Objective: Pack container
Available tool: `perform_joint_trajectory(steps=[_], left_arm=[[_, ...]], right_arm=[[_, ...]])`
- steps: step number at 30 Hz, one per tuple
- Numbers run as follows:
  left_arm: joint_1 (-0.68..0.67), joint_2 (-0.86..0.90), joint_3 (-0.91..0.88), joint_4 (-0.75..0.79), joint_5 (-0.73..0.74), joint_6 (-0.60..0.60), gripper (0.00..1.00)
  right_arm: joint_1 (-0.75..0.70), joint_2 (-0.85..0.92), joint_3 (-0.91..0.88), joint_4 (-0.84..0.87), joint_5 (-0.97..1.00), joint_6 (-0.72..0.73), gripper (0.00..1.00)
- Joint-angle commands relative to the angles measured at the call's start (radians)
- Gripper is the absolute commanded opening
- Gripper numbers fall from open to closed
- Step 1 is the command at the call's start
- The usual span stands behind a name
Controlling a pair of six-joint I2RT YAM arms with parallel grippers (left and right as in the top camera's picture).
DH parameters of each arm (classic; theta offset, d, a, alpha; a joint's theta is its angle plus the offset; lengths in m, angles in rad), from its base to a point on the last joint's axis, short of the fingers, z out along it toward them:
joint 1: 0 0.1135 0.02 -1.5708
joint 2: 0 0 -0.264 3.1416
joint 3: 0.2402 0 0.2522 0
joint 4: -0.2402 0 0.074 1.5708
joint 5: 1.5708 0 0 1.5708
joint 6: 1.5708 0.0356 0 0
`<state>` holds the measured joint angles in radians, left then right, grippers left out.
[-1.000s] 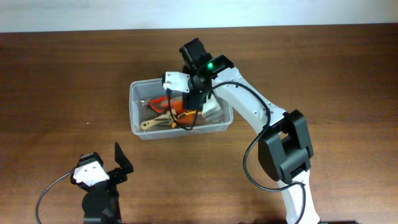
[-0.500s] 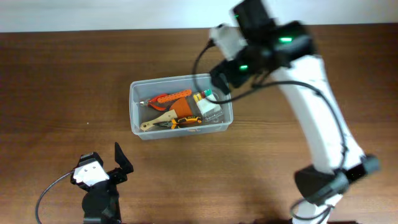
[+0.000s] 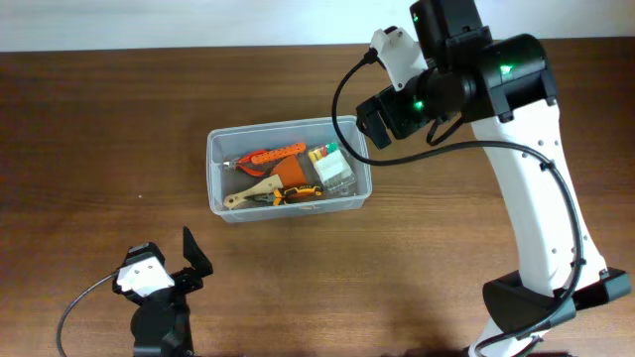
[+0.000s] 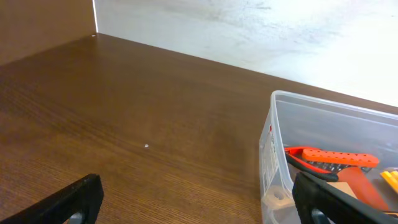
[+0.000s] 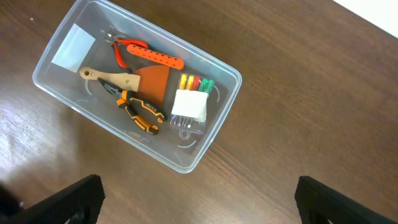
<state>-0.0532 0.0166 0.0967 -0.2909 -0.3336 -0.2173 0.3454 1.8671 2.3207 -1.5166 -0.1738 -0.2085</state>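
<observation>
The clear plastic container (image 3: 214, 149) stands at the table's middle. It holds red pliers (image 3: 266, 156), a wooden-handled scraper (image 3: 260, 186), orange-handled pliers (image 3: 296, 193) and a small clear box of coloured-tipped bits (image 3: 331, 167). The right wrist view shows the container (image 5: 221, 118) from above with the same tools. My right gripper (image 5: 198, 202) is open and empty, raised above the table right of the container. My left gripper (image 4: 199, 205) is open and empty, low at the table's front left, with the container's corner (image 4: 277, 155) ahead of it to the right.
The brown wooden table (image 3: 99, 129) spreads around the container. A white wall (image 4: 249, 31) runs along the table's far edge. The right arm (image 3: 536, 178) reaches over the table's right side.
My right gripper has lifted out of the container and moved up and to the right, empty. The tools stay in the container. The left arm has not moved.
</observation>
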Motion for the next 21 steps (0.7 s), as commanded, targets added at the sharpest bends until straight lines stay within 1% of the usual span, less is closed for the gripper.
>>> perform_joint_trajectory(steps=[1, 4, 5, 6, 9, 12, 13, 17, 18, 19, 21], left_arm=[[-0.004, -0.005, -0.004, -0.001, -0.004, 0.009, 0.99], [-0.004, -0.005, -0.004, -0.001, -0.004, 0.009, 0.99], [-0.004, -0.005, -0.004, -0.001, -0.003, 0.009, 0.99], [-0.004, -0.005, -0.004, -0.001, -0.004, 0.009, 0.99], [-0.004, -0.005, -0.004, -0.001, -0.004, 0.009, 0.99], [-0.004, -0.005, -0.004, -0.001, -0.004, 0.009, 0.99], [-0.004, -0.005, -0.004, -0.001, -0.004, 0.009, 0.99], [-0.004, -0.005, -0.004, -0.001, -0.004, 0.009, 0.99], [-0.004, -0.005, -0.004, -0.001, -0.004, 0.009, 0.99], [-0.004, -0.005, -0.004, -0.001, -0.004, 0.009, 0.99], [-0.004, -0.005, -0.004, -0.001, -0.003, 0.009, 0.99]], right_arm=[[0.000, -0.025, -0.005, -0.002, 0.042, -0.003, 0.98], [-0.018, -0.121, -0.027, 0.044, 0.083, -0.004, 0.98], [-0.032, -0.186, -0.064, 0.089, 0.085, -0.003, 0.98], [-0.079, -0.355, -0.250, 0.290, 0.071, 0.002, 0.98], [-0.111, -0.492, -0.458, 0.460, 0.070, 0.005, 0.98], [-0.148, -0.665, -0.748, 0.638, 0.060, 0.008, 0.98], [-0.164, -0.737, -0.875, 0.687, 0.053, 0.008, 0.98], [-0.214, -0.947, -1.238, 0.771, 0.051, 0.008, 0.98], [-0.230, -1.032, -1.365, 0.800, 0.050, 0.008, 0.98], [-0.235, -1.067, -1.414, 0.810, 0.050, 0.008, 0.98], [-0.247, -1.194, -1.582, 0.850, 0.050, 0.008, 0.98]])
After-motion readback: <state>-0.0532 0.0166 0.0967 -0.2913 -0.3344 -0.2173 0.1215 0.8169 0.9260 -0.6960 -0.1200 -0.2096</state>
